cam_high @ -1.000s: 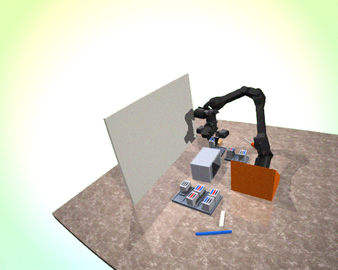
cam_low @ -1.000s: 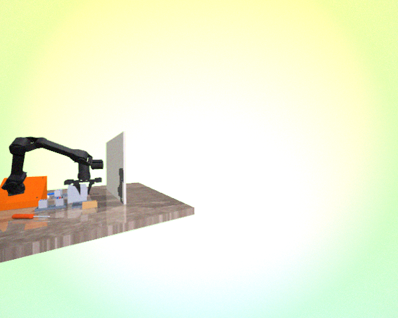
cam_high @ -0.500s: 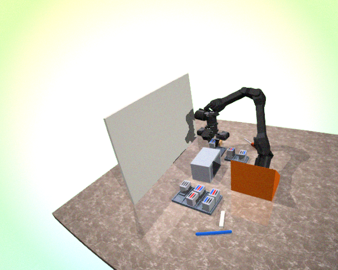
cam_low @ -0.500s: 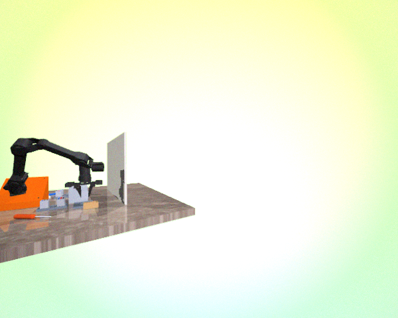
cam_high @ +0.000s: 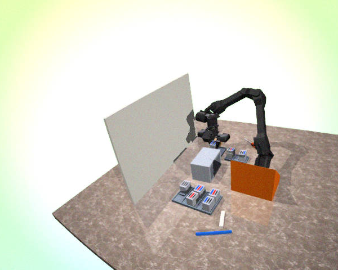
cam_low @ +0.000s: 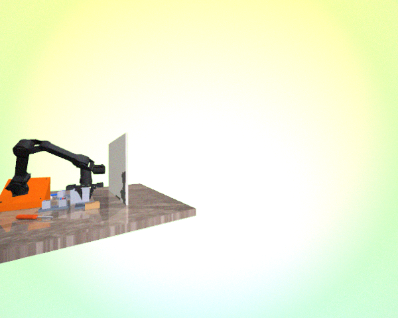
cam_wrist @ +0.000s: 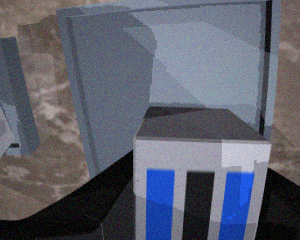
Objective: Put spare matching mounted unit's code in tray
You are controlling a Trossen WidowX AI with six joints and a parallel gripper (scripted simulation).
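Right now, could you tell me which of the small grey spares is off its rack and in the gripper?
The spare with blue-black-blue stripes, clamped in the gripper above the grey tray; all others sit on racks.

Glossy stone-veined table top (cam_high: 279, 232), matt grey panel (cam_high: 151, 130), matt-black arm (cam_high: 259, 116).

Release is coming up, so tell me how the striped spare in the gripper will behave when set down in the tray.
The spare looks like a rigid, flat-faced block, so it will probably sit without rolling. It looks taller than wide, so it might tip if dropped tilted into the tray.

A brown marbled table (cam_high: 294, 226) stands against a glowing backdrop. The backdrop fades from white to pale yellow-green.
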